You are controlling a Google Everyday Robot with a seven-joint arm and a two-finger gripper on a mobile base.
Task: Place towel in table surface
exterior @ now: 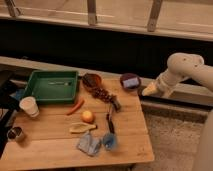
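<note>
A crumpled blue-grey towel (89, 144) lies on the wooden table (55, 147) near its front edge, next to a small blue cup (110, 142). My white arm (181, 69) comes in from the right. Its gripper (149, 91) hangs just beyond the table's back right corner, beside a purple bowl (130, 81). The gripper is well apart from the towel, up and to the right of it, and nothing shows in it.
A green tray (52, 86) stands at the back left. A white cup (29, 106) and a metal cup (16, 133) stand at the left edge. A carrot (75, 106), a round yellow fruit (88, 116), a pale banana-like piece (81, 128), a brown dish (92, 80) and dark utensils (109, 123) lie mid-table.
</note>
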